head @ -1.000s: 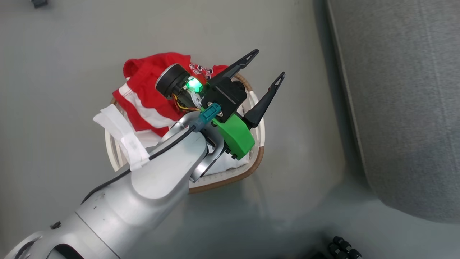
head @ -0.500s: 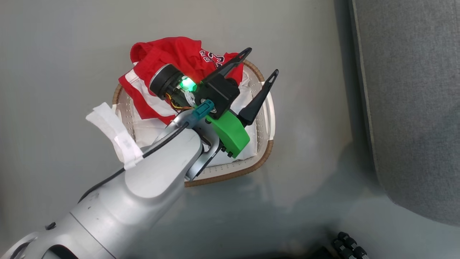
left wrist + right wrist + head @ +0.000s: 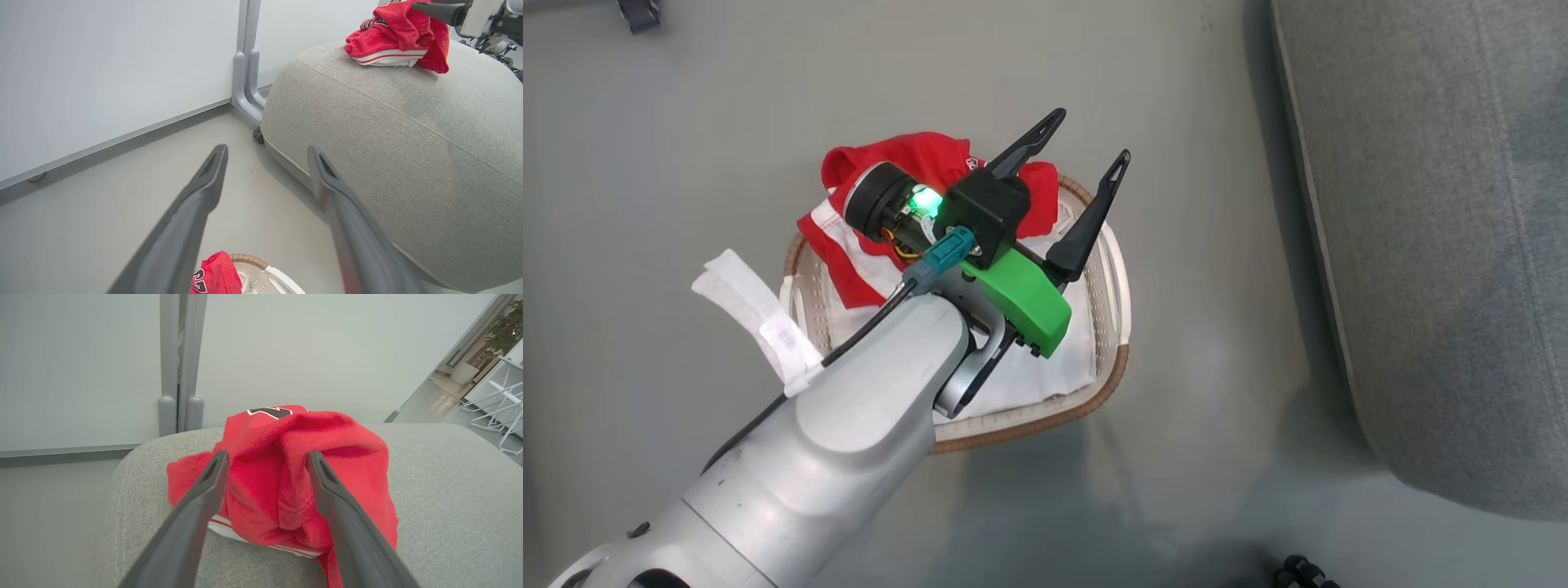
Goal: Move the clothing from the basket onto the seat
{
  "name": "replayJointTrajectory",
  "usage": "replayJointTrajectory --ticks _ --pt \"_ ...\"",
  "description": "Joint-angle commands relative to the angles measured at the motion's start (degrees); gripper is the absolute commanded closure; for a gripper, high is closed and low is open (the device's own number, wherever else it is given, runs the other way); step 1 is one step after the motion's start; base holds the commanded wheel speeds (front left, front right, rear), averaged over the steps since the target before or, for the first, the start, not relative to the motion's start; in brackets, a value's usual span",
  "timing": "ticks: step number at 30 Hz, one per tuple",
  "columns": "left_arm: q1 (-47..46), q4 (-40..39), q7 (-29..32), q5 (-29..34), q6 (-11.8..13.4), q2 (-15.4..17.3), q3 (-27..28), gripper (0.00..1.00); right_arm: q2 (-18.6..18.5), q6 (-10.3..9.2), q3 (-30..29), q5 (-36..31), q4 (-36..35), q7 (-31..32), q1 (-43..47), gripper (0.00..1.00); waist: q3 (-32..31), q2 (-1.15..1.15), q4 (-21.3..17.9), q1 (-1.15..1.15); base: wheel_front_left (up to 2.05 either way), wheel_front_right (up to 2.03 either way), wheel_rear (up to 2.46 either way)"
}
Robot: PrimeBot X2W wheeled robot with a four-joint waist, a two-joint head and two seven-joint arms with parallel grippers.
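Centre frame: left gripper (image 3: 1091, 135) hovers over the basket (image 3: 1054, 420), fingers spread, nothing between them. In its own wrist view, right gripper (image 3: 267, 454) is also spread, poised at a red heap (image 3: 265, 490) lying on the seat (image 3: 449, 477); no pinch seen.

The clothing (image 3: 915, 159) yet to move sits at the basket's upper-left end, spilling over the rim.

Likely next step: a left pick. Bite a raised red fold only, clear of the white sheet (image 3: 1045, 376), and lift straight up past the rim.

The bundle is crumpled. Long axis runs roughly left-right across the frame, white stripes slanting toward lower right. Partly hidden behind the left arm (image 3: 849, 425).
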Motion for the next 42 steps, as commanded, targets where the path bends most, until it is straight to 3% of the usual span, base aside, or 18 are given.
replayJointTrajectory --ticks 1,10,17,34,42 --pt "0.97 0.44 -0.51 -0.60 -0.16 0.02 0.56 0.00 -0.33 -0.07 0.51 0.55 -0.70 -0.26 1.67 0.00 -3.83 0.00 -0.21 -0.01 0.00 0.00 0.00" --pt "5.38 2.23 -1.56 -2.90 -0.02 -0.29 5.27 0.00 2.19 -0.07 5.87 1.78 -5.49 -0.33 5.56 0.00 -13.08 0.00 1.03 -0.01 0.00 0.00 0.00" --pt "11.65 0.51 -1.43 -2.59 1.24 1.89 13.37 0.00 6.30 -0.06 10.78 4.28 -11.25 -0.34 10.59 0.00 -18.47 0.00 2.88 -0.01 0.00 0.00 0.00" --pt "35.44 -7.44 -1.42 3.55 4.15 3.78 34.84 0.00 19.02 -0.06 16.40 3.87 -28.48 -0.28 36.19 0.00 -27.75 0.00 6.27 -0.01 0.00 0.00 0.00" --pt "46.21 -11.77 -1.43 7.74 3.06 2.63 41.45 0.00 21.31 -0.06 16.91 4.73 -35.63 -0.28 47.56 0.00 -30.00 0.00 7.20 -0.01 0.00 0.00 0.00"
